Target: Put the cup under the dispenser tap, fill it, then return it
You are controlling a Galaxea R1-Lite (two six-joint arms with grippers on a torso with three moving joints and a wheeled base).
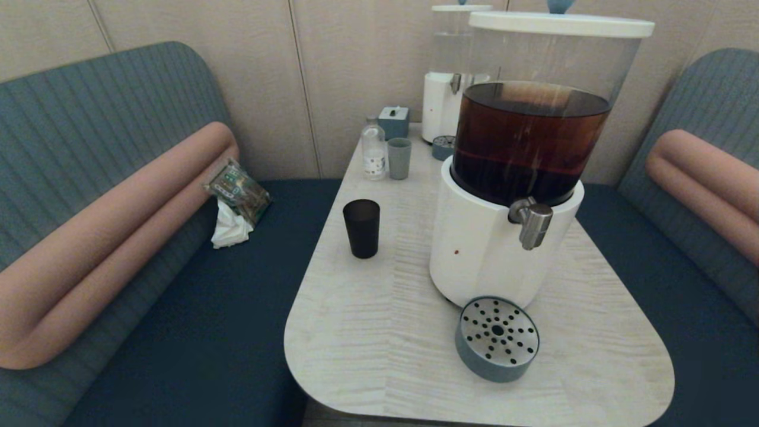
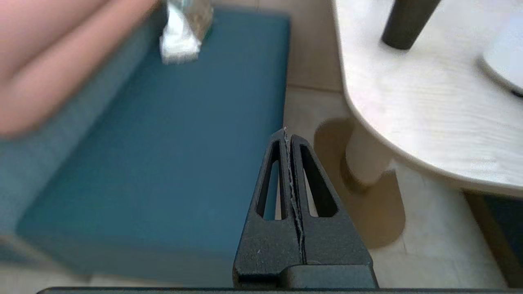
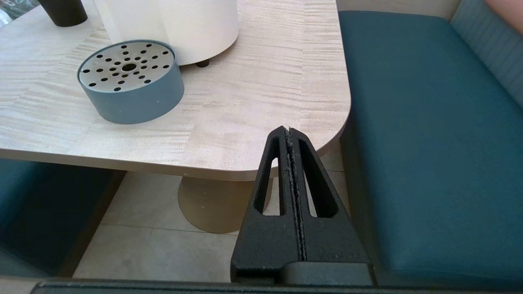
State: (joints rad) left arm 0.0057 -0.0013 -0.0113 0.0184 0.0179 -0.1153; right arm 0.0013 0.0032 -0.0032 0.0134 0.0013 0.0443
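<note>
Nothing yet grasped: both grippers hang off the table's near edge, the cup untouched.

Upright on the table [image 1: 367, 332], the cup [image 1: 362, 228] stands to the robot's left of the big dispenser [image 1: 492, 249], well apart from the dispenser tap [image 1: 532, 220] and from the drip tray [image 1: 497, 338] below it. The left gripper [image 2: 287, 134], fingers pressed together and empty, hovers over the floor between bench and table, with the cup ahead of it across the table's edge. The right gripper [image 3: 288, 132], likewise closed on nothing, sits near the table's right corner, with the dispenser between it and the cup. By this layout the left arm is nearer, and the cup's vertical axis would suit a side-on grasp.
</note>
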